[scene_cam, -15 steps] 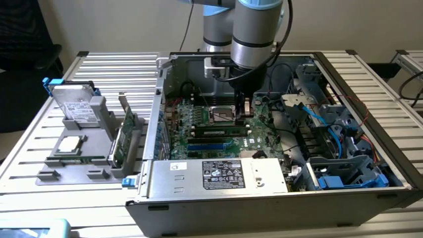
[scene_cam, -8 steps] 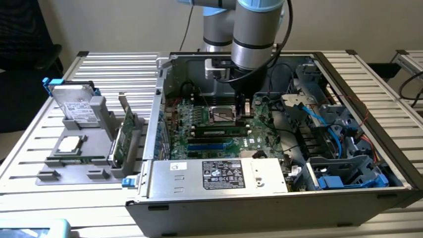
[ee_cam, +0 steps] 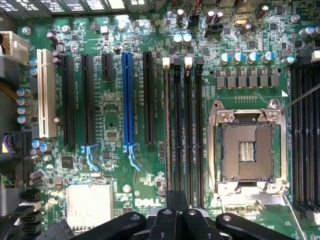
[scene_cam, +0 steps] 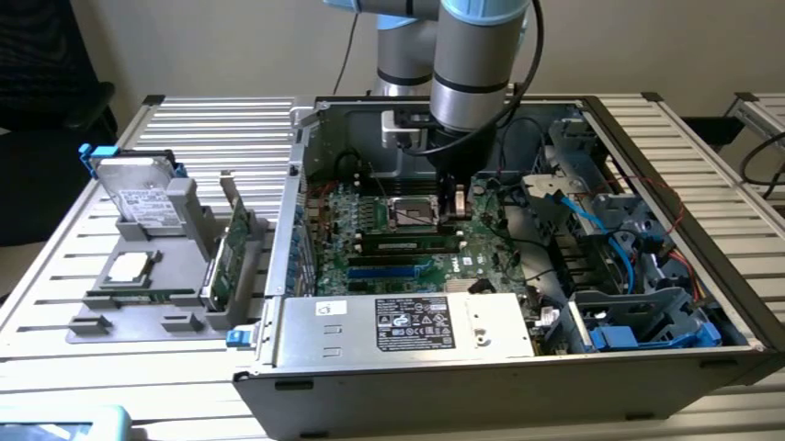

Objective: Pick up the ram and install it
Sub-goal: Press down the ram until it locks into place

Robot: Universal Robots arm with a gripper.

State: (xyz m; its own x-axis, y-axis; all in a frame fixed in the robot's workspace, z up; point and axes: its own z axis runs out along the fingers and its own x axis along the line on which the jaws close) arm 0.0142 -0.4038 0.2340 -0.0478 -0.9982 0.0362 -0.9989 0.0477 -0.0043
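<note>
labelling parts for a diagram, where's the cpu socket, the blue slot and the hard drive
cpu socket (ee_cam: 247, 150), wrist view, centre of the socket
blue slot (ee_cam: 128, 100), wrist view, halfway along it
hard drive (scene_cam: 132, 188), exterior view, its silver face

motherboard (ee_cam: 112, 100): green | long slot (ee_cam: 128, 100): blue | edge slot (ee_cam: 46, 95): white | heatsink (ee_cam: 90, 205): silver, ribbed

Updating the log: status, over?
End effector shut, low over the slots. Ram in one, by the socket. Blue cables off to one side.
</note>
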